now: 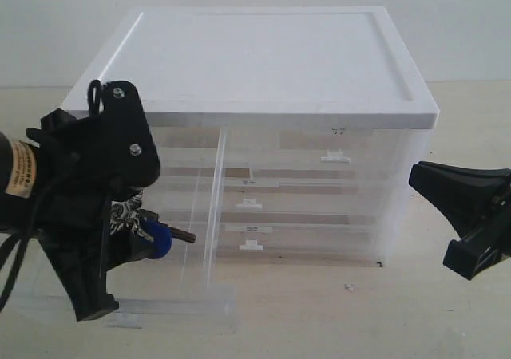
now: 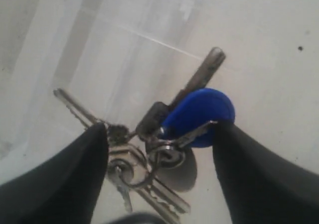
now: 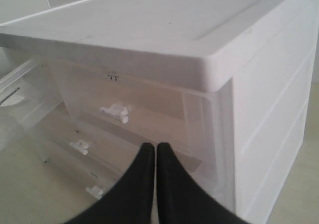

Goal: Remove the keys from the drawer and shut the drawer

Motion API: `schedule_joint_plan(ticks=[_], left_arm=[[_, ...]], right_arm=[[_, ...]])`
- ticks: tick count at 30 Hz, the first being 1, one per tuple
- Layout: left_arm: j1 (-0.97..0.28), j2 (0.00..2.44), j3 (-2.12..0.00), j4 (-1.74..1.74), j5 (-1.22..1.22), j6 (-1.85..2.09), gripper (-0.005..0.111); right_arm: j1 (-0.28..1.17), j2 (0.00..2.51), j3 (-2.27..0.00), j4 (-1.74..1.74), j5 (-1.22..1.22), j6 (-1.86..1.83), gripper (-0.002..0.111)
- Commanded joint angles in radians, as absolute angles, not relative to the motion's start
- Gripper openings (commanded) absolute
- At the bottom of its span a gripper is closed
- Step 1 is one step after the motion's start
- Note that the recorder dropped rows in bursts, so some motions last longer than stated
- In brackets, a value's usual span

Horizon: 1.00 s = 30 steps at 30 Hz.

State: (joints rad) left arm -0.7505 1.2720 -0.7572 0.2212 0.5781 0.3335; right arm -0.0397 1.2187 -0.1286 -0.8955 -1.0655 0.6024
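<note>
Cabinet: translucent cabinet [image 1: 263, 56] with a white top, standing on a pale surface [image 1: 343, 319].
Drawer: the half-width drawer [image 1: 214, 215] in the top row, left side, is pulled far out toward the camera. Its clear side wall and front lip run down to about 7 o'clock in the exterior view.
Keys: the keys [image 2: 154, 149] are a silver bunch on a ring with a round blue fob [image 2: 202, 112]. In the exterior view they sit at about 8 o'clock, within the span of the open drawer. Cannot tell whether they rest on the drawer floor or hang clear of it.
Left fingers: the left fingers [image 2: 94, 144] are clamped on the bunch and stand as far apart as it is wide. One tip is against the silver keys, the other against the blue fob.
Right fingers: the right fingers [image 3: 149, 157] are pressed together tip to tip and hold nothing. They are at 3 o'clock in the exterior view, near the cabinet's right front corner but apart from it.
Other drawers: the half-width drawer with the white tab [image 1: 335, 157] at upper right is pushed in. The two full-width drawers below it are also pushed in.
</note>
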Motion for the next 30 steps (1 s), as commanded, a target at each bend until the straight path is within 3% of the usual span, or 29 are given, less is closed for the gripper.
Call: schedule_joint_plan(ticks=[1, 4, 30], left_arm=[[-0.749, 1.343, -0.772, 0.258, 0.588, 0.306, 0.049], [-0.749, 1.35, -0.788, 0.282, 0.622, 0.306, 0.006], [-0.815, 1.127, -0.873, 0.263, 0.684, 0.333, 0.004]], right_arm=[[-0.038, 1.218, -0.133, -0.9, -1.073, 0.603, 0.0], [-0.038, 1.218, -0.133, -0.9, -1.075, 0.603, 0.0], [-0.038, 1.218, -0.133, -0.9, -1.071, 0.6, 0.0]])
